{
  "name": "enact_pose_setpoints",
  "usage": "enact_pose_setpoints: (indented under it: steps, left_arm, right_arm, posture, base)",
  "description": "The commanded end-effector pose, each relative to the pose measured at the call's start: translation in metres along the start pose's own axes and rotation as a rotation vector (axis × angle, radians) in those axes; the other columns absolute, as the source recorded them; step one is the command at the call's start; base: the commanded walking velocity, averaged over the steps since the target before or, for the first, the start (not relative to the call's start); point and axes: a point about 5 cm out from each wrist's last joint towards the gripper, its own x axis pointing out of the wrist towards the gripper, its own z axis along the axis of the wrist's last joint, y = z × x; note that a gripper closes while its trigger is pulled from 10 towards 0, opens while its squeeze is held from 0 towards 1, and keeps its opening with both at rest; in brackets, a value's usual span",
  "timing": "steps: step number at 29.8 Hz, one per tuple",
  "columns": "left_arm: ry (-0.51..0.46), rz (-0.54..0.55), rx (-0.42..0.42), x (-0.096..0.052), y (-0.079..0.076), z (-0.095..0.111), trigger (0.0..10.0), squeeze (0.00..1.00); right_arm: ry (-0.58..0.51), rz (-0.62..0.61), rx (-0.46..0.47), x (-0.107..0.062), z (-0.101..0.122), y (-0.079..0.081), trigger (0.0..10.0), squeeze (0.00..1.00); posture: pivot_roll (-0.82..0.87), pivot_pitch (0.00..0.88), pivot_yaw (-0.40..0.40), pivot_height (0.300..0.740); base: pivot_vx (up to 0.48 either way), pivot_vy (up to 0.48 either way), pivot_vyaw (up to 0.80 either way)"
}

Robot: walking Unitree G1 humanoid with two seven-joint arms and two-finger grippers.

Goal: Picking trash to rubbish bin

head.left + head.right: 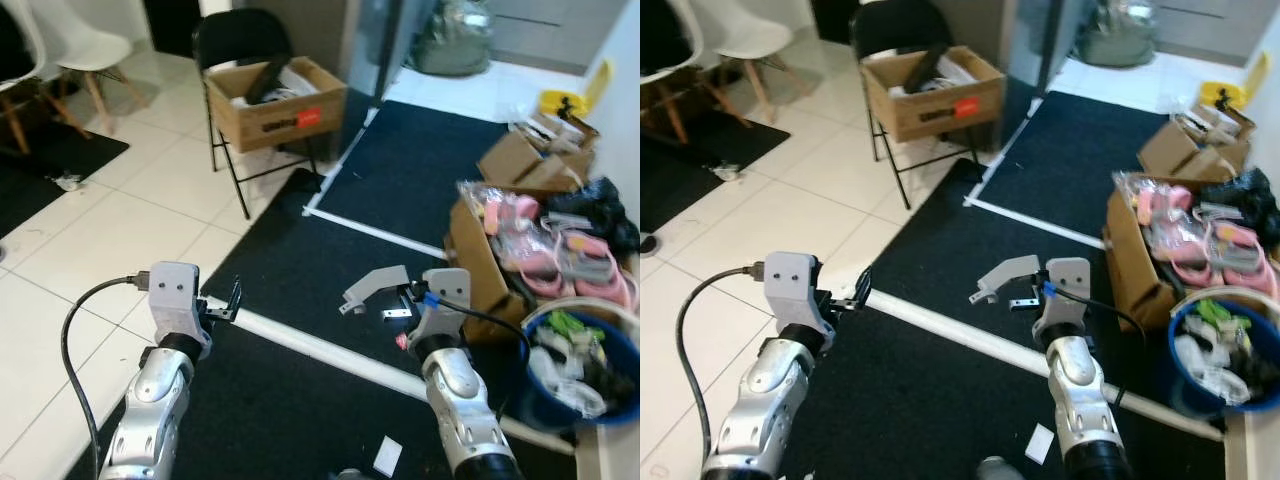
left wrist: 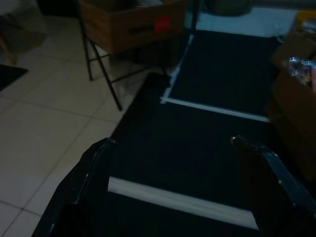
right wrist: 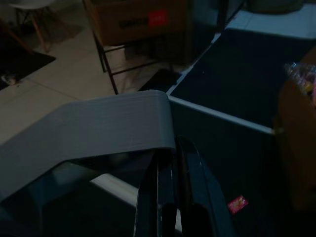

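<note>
the right gripper (image 1: 1025,290) is clamped on a bent grey strip (image 1: 1006,274), raised over the black mat (image 1: 940,400) for carrying toward the blue bin (image 1: 1185,385) at the mat's right edge, while the left gripper (image 2: 173,143) hangs spread and empty.

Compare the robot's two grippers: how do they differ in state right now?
The right gripper has its black fingers shut on a flat grey piece of trash, while the left gripper has its fingers spread open with nothing between them. The right gripper is above the black mat, the left gripper near that mat's edge by the white tiles. Both are raised above the floor.
</note>
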Motion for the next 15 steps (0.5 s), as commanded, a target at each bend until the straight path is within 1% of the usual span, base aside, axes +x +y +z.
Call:
enact_pose_setpoints:
  steps: [1,4,7,15]
  left_arm:
    - [-0.007,-0.003,0.002,-0.0026,-0.0019,-0.0004,10.0,0.0]
    - [-0.007,0.006,-0.003,-0.0034,-0.0017,-0.0007,10.0,0.0]
    - [-0.006,0.018,-0.011,-0.0043,-0.0029,-0.0015,10.0,0.0]
    - [-0.006,0.041,-0.008,-0.005,-0.0022,-0.0025,10.0,0.0]
  right_arm:
    - [0.023,-0.005,-0.006,-0.0034,-0.0052,-0.0052,10.0,0.0]
    - [0.024,-0.001,0.001,-0.0034,-0.0053,-0.0054,10.0,0.0]
    - [-0.001,0.035,-0.052,-0.0053,-0.0034,-0.0041,10.0,0.0]
    - [0.018,0.029,-0.041,-0.0046,-0.0056,-0.0072,10.0,0.0]
  posture:
    - [0.05,0.112,0.018,0.74]
    - [0.05,0.112,0.018,0.74]
    - [0.05,0.116,0.011,0.74]
    - [0.04,0.114,-0.003,0.74]
  base:
    - [0.0,0.0,-0.8]
    - [0.0,0.0,-0.8]
    - [0.0,0.0,0.0]
    - [0.0,0.0,0.0]
